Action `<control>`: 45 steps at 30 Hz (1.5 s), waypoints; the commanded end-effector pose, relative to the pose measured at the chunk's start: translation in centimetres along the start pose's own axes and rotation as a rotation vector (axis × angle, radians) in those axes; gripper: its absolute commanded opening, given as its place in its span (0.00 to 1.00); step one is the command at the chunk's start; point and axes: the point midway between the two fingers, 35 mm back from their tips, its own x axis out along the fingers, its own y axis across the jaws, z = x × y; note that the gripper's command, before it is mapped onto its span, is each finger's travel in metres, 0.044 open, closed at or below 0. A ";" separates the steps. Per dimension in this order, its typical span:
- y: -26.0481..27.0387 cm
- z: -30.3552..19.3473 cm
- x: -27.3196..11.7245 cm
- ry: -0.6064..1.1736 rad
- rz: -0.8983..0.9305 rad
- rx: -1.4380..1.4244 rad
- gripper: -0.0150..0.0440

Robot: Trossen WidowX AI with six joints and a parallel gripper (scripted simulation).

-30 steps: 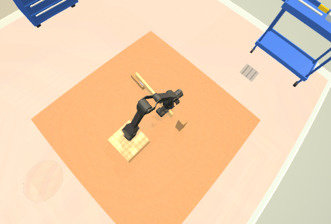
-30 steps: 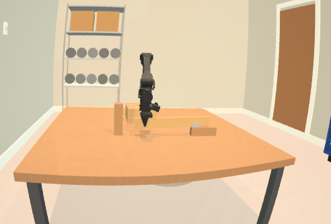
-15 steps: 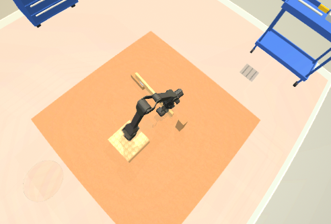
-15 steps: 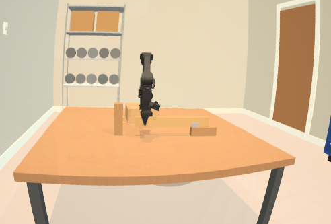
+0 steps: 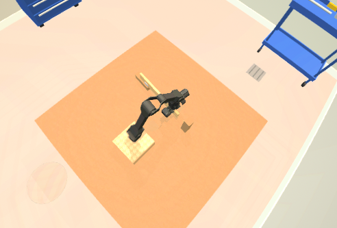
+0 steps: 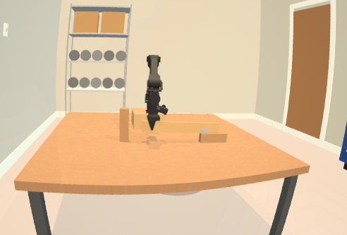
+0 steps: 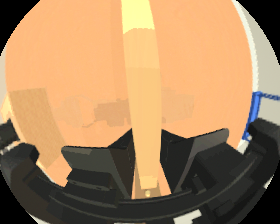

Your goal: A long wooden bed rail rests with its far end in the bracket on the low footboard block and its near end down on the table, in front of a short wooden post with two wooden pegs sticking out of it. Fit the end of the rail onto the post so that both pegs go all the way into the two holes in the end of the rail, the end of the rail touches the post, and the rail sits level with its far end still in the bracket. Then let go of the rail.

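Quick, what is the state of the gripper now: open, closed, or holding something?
Gripper: closed on the bed rail, near its post-side end.

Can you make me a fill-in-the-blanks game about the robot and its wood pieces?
1. The end effector is shut on the wooden ____.
2. The rail and the post are not yet ____.
3. The rail's far end sits at the low ____ block.

Missing words: rail; touching; footboard
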 end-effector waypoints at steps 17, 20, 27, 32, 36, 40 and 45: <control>-0.1 0.1 0.1 -0.010 -0.010 0.003 0.25; -0.1 0.1 0.1 -0.010 -0.010 0.003 0.25; 0.0 0.1 -0.1 -0.010 -0.010 0.003 0.25; 0.0 0.1 -0.2 -0.010 -0.010 0.003 0.25; 0.0 0.1 -0.2 -0.010 -0.010 0.003 0.25; 0.0 0.1 -0.1 -0.010 -0.010 0.003 0.25; 0.0 0.1 0.0 -0.010 -0.010 0.003 0.25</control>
